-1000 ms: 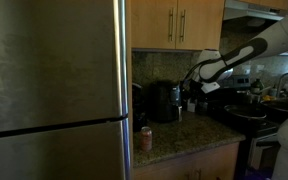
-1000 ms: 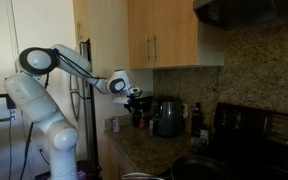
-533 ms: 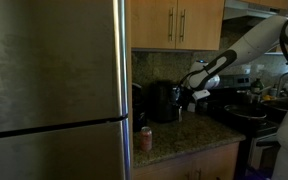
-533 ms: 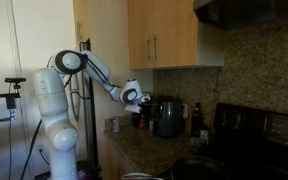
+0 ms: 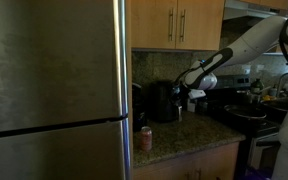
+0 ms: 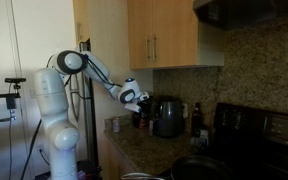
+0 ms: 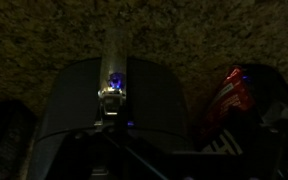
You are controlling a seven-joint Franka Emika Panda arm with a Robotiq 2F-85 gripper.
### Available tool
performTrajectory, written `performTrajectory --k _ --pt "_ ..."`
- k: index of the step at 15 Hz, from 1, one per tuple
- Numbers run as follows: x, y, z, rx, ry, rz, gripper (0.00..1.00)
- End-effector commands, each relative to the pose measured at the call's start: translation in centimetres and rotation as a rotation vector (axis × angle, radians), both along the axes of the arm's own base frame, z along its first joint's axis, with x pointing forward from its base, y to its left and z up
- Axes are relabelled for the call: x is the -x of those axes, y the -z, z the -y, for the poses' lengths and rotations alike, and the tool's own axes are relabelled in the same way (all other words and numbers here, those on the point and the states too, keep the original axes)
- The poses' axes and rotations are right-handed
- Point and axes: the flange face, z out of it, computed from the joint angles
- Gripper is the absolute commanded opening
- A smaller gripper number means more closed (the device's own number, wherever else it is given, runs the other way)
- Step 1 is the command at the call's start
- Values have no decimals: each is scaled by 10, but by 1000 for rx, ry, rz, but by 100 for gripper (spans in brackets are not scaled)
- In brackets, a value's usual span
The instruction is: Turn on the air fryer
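In an exterior view the air fryer (image 5: 164, 102) sits on the countertop (image 5: 184, 135), right beside the jaws. In an exterior view the arm (image 6: 94, 68) is stretched out, likely so the jaws can reach a button. In the wrist view the air fryer is just ahead of the jaws, with a small blue light (image 7: 114, 82) on it. The jaws are open.

I read open air above the air fryer (image 5: 164, 102), up to the wall cabinets (image 5: 179, 25). In front of the air fryer, bare countertop (image 5: 189, 130) allows passage, and only a red can (image 5: 146, 138) stands there, near the edge. The refrigerator (image 5: 54, 90) blocks one side of the air fryer. The stove (image 5: 252, 120) bounds the opposite side.
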Motion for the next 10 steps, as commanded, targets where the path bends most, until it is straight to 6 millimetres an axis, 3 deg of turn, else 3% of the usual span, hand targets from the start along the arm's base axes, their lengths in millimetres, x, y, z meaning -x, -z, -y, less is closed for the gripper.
performTrajectory --k 1,10 --pt "0 0 0 0 0 1 100" --pt "0 -5 -12 -63 11 36 100"
